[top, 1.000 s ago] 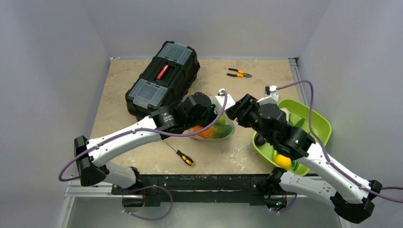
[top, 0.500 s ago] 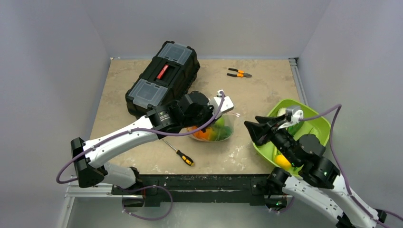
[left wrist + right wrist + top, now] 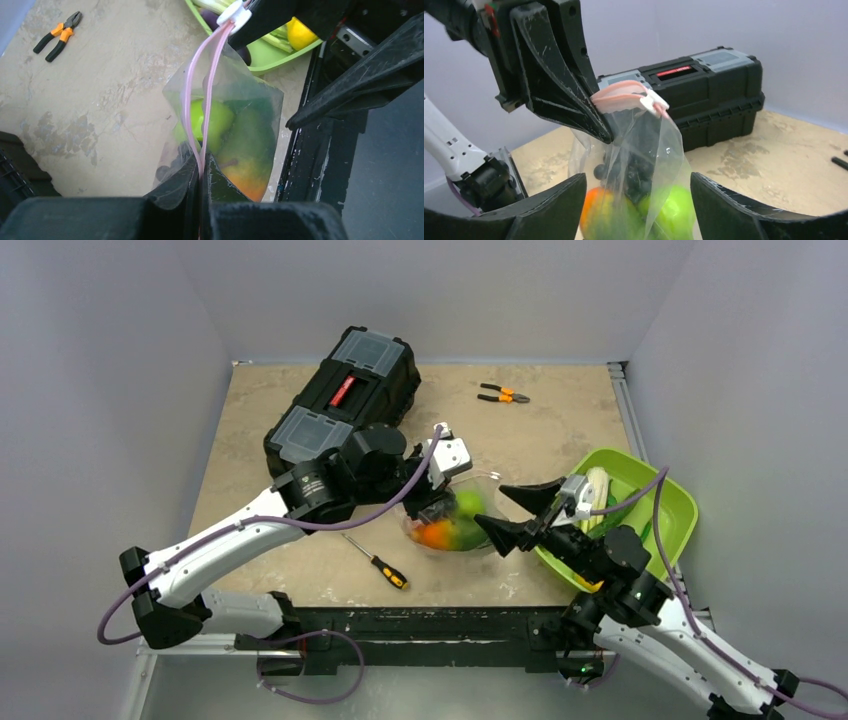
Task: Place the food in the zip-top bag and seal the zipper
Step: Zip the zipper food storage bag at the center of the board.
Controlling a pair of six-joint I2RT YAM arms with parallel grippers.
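The left gripper (image 3: 201, 165) is clamped tight on 1 end of the zipper (image 3: 207, 95), and the zip-top bag (image 3: 235, 115) hangs from it above the table, bellied with food (image 3: 210, 122) – green, orange and something dark. The right gripper (image 3: 635, 184) is spread wide with a finger either side of the bag, gripping nothing. The film looks thin, soft and slippery, so the load will likely sag and swing. The stiffer pink strip, or its white slider (image 3: 654, 103), is the better hold. The strip seems to part into 2 lines – probably unsealed. More pieces lie in the bowl (image 3: 680, 510).
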